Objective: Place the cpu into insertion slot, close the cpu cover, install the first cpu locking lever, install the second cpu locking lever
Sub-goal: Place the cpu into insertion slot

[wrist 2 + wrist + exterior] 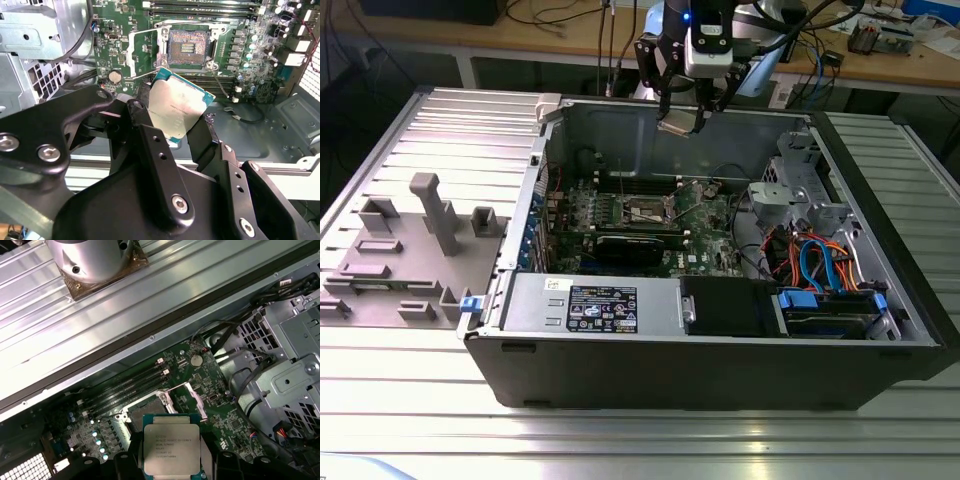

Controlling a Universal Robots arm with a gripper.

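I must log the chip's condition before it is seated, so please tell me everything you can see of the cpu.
The cpu is a flat square chip with a silver-grey metal lid bearing small print and a green edge. The tool grips it by two opposite sides. It hangs in the air over the open computer case, apart from the empty insertion slot; nothing else touches it.

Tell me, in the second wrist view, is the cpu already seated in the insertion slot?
No, the cpu sits clamped in the gripper, and the insertion slot lies bare with its contacts showing.
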